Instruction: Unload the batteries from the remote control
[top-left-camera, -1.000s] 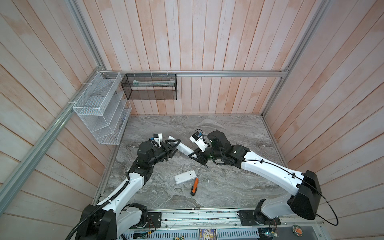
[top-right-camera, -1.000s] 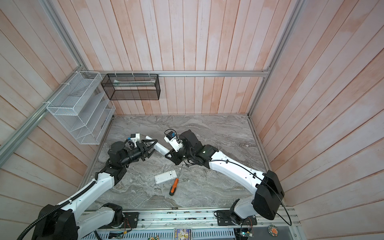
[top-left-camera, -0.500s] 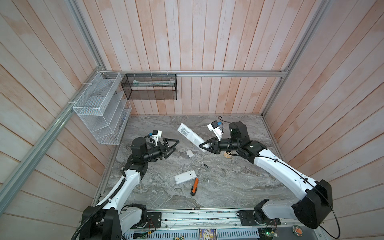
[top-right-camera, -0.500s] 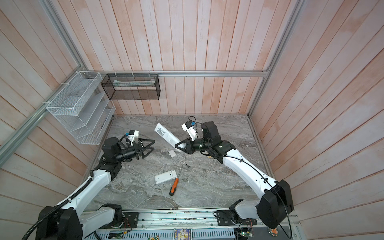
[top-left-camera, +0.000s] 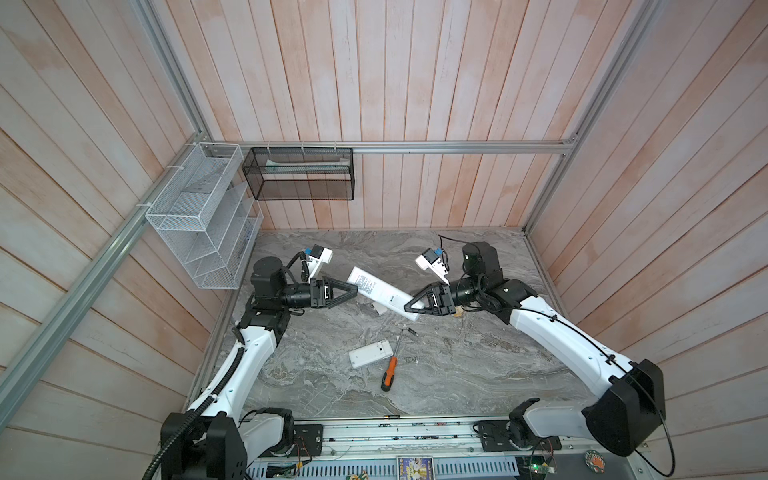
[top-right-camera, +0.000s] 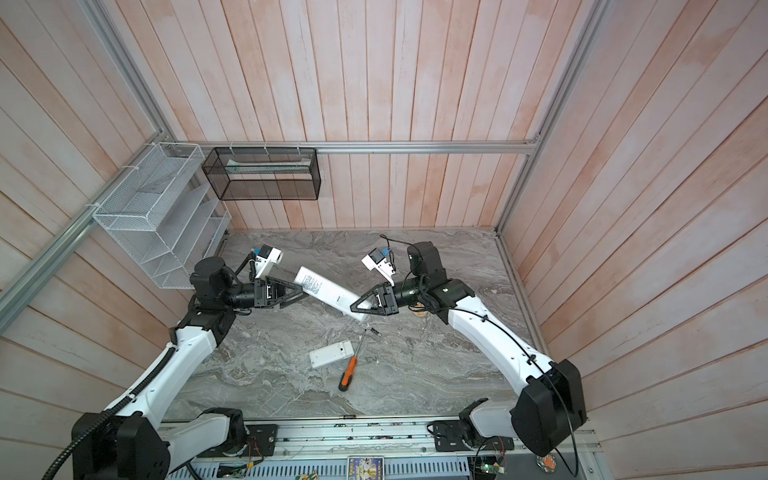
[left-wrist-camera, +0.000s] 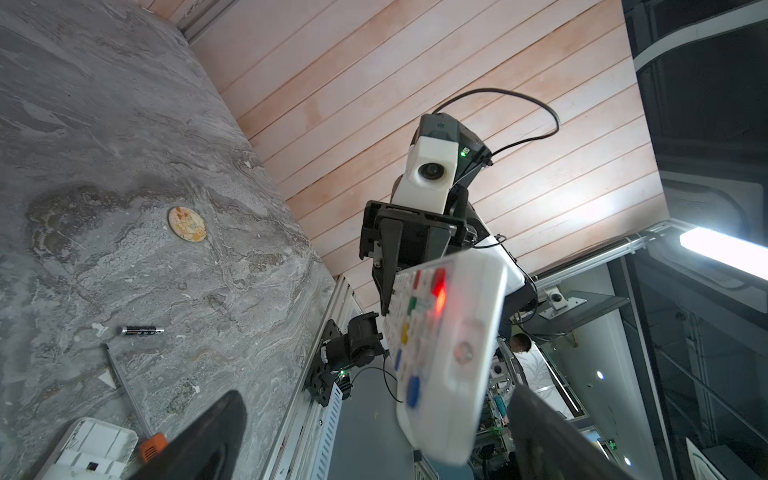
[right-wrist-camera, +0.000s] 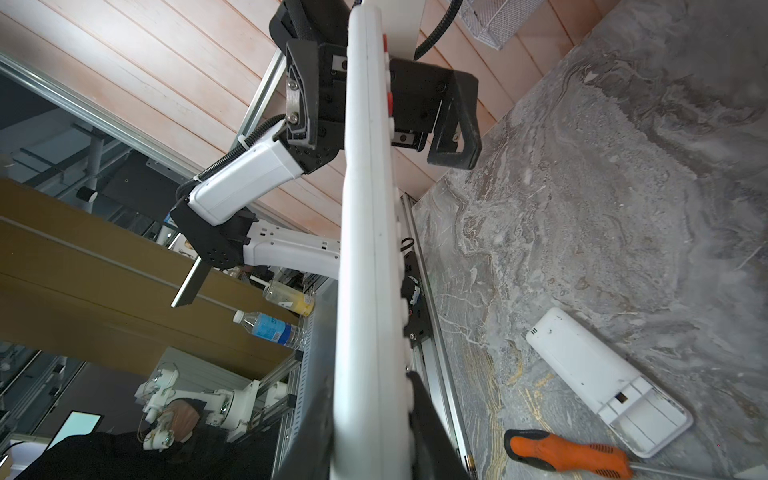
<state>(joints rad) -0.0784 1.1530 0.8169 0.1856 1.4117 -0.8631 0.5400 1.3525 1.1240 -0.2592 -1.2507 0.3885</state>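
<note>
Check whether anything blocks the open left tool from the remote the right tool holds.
Nothing visible does. The right tool holds the long remote aloft, its free end between the jaws of the open left tool. The battery and screwdriver lie below on the table.

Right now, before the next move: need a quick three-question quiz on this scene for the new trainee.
1. True or false: the right gripper is shut on one end of the long remote, holding it up in the air.
2. What lies right beside the small remote? A) a screwdriver B) scissors C) a cup
3. Fill the gap: the left gripper, at the long remote's other end, is ____ (open or shut).

Key: 1 true; 2 A; 3 open
</note>
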